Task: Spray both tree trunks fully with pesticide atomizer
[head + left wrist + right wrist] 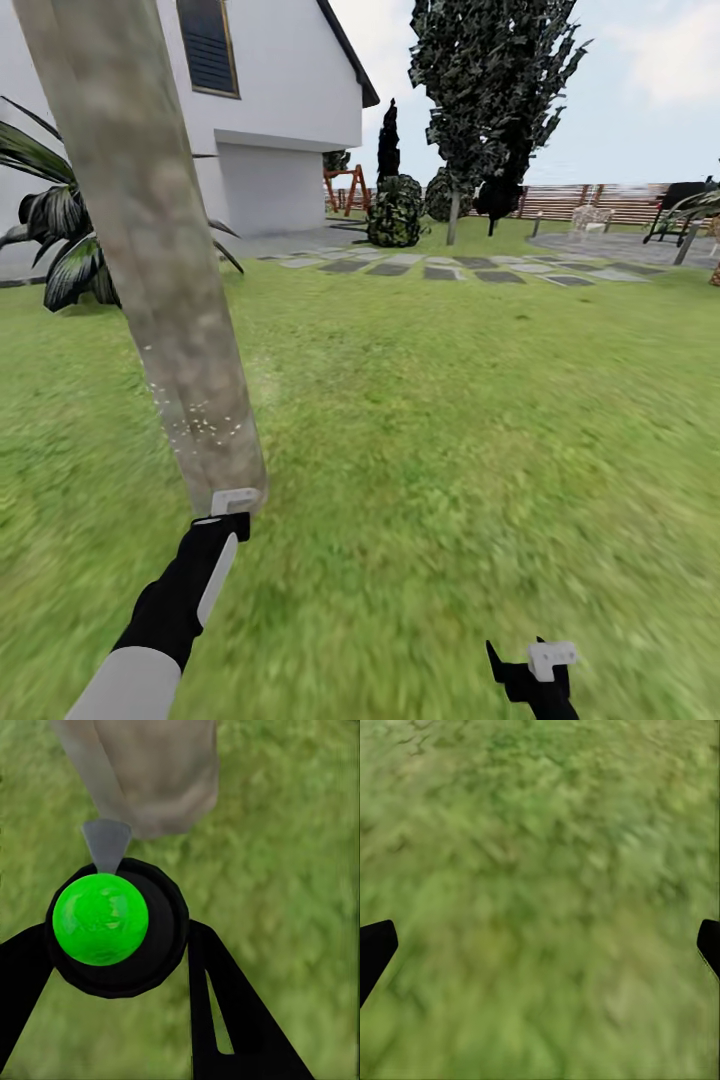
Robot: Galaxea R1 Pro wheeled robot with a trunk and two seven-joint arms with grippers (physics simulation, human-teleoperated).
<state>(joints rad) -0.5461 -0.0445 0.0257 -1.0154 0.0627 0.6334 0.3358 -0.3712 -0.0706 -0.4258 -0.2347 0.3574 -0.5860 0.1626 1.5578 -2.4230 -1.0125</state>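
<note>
the left gripper [120, 945] was clamped on the pesticide atomizer [116, 922], whose round black top carried a bright green dome in the left wrist view; black fingers [232, 1012] stood on either side of it, touching its body. a grey wedge of spray [106, 844] ran from the atomizer's nozzle to the foot of the tree trunk [150, 772], which stood just beyond it on the lawn [292, 870].

in the head view the left arm [185, 600] reached forward at the near left, black with a pale sleeve, its end meeting the base of the thick, mottled grey-beige tree trunk [150, 250]. the trunk leaned up and to the left out of the top of the view. small white specks [200, 425] dotted its lower part.

the right gripper [540, 945] hung over bare grass at the near right, its fingers [373, 949] wide apart and holding nothing; in the head view its black tip and pale block [540, 670] showed at the bottom edge.

farther off stood a white house [270, 110] at the left, a palm [60, 240] behind the trunk, a row of stepping stones [450, 270] across the lawn, a dark-leaved tree [490, 90] near the middle, and a brown slat fence [600, 200] at the far right.
</note>
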